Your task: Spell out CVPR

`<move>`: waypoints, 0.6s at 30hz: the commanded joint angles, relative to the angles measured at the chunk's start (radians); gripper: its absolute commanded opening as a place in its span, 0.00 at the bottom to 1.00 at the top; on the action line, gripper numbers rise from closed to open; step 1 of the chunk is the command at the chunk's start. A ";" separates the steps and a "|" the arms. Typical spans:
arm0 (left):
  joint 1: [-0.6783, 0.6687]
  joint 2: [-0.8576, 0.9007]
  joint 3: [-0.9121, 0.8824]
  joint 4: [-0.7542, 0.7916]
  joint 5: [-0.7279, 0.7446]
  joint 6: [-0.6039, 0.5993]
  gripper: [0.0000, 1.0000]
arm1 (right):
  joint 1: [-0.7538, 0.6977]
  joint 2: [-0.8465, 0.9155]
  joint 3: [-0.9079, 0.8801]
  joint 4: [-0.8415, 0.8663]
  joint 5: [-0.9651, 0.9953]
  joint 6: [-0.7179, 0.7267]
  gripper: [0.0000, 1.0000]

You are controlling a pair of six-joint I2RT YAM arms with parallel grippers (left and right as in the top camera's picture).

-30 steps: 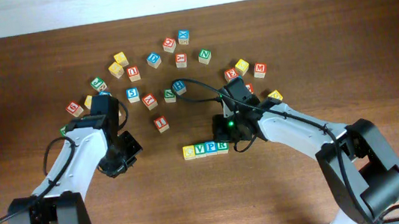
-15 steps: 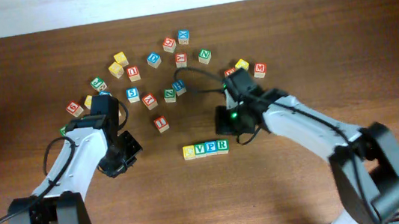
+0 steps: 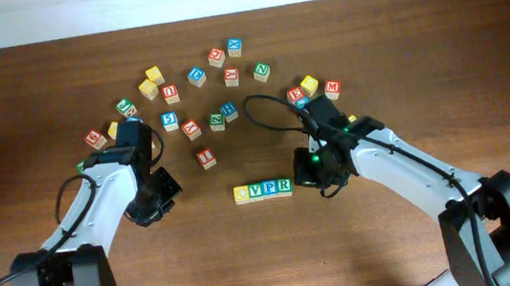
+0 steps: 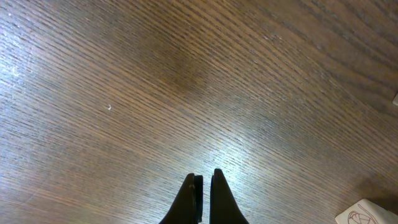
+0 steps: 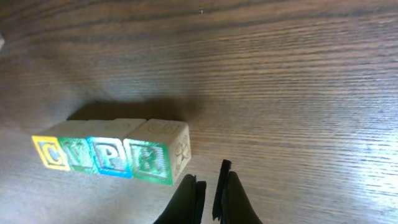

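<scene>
Four cubes stand touching in a row: yellow C (image 3: pixel 241 195), green V (image 3: pixel 256 191), blue P (image 3: pixel 271 188) and green R (image 3: pixel 285 186). The right wrist view shows them reading C (image 5: pixel 50 152), V (image 5: pixel 79 155), P (image 5: pixel 111 158), R (image 5: pixel 149 160). My right gripper (image 3: pixel 324 175) is just right of the R, apart from it, fingers (image 5: pixel 209 185) shut and empty. My left gripper (image 3: pixel 152 210) hovers over bare wood well left of the row, fingers (image 4: pixel 205 182) shut and empty.
Several loose letter cubes lie in an arc behind the row, from a red-lettered one (image 3: pixel 95 138) at the left to a cluster (image 3: pixel 310 87) at the right. A red I cube (image 3: pixel 205 156) sits nearest the row. A cube corner (image 4: pixel 373 214) shows in the left wrist view.
My right gripper has drawn away from the R cube, moving right and toward the front. The row and the left arm have not moved.
</scene>
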 commanded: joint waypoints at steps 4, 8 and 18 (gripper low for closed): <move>0.006 -0.018 -0.004 -0.003 -0.003 -0.003 0.00 | 0.023 0.019 -0.014 0.035 0.014 0.017 0.04; 0.006 -0.018 -0.004 -0.004 -0.003 -0.002 0.00 | 0.036 0.076 -0.014 0.063 0.014 0.035 0.04; 0.006 -0.018 -0.004 -0.004 -0.003 -0.002 0.00 | 0.055 0.084 -0.014 0.091 0.010 0.034 0.04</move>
